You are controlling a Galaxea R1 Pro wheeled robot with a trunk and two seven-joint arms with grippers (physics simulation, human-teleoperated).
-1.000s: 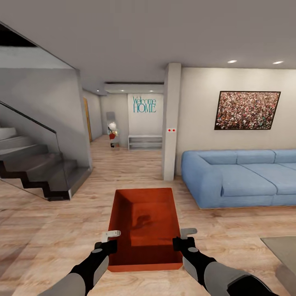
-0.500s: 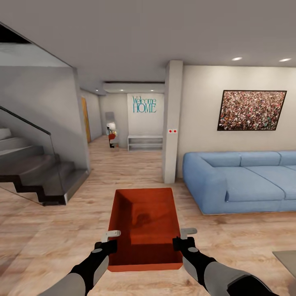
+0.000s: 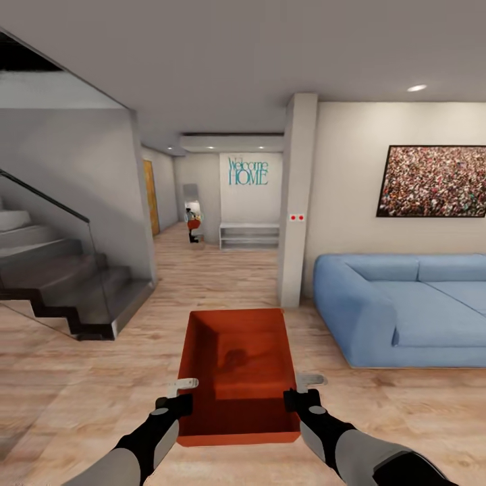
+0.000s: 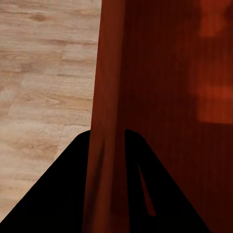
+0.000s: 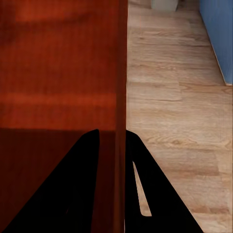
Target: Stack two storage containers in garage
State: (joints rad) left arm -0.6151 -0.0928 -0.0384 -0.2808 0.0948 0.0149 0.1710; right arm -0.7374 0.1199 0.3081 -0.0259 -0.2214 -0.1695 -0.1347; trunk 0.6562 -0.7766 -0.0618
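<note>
A: What stood on the left?

B: Dark stairs (image 3: 64,283) with a glass rail, over pale plank floor (image 3: 67,378). Behind them a hallway ran back to a "Welcome HOME" sign (image 3: 248,171) above a low white shelf (image 3: 249,235).

A: And the left tool?

B: The left tool (image 3: 182,389) was clamped on the left wall of the tub (image 3: 237,368), one finger inside and one outside; the wrist view showed the thin orange-red wall (image 4: 108,121) pinched between the dark fingers (image 4: 68,194).

A: Where was the tub itself?

B: Held off the floor in front of the robot, between both arms, open side up, in the living room.

A: The right tool?

B: The right tool (image 3: 302,386) gripped the opposite wall (image 5: 121,97) in the same way, closed on it.

A: Further right?

B: A white pillar (image 3: 297,202), then a blue sofa (image 3: 405,304) under a speckled picture (image 3: 432,181).
</note>
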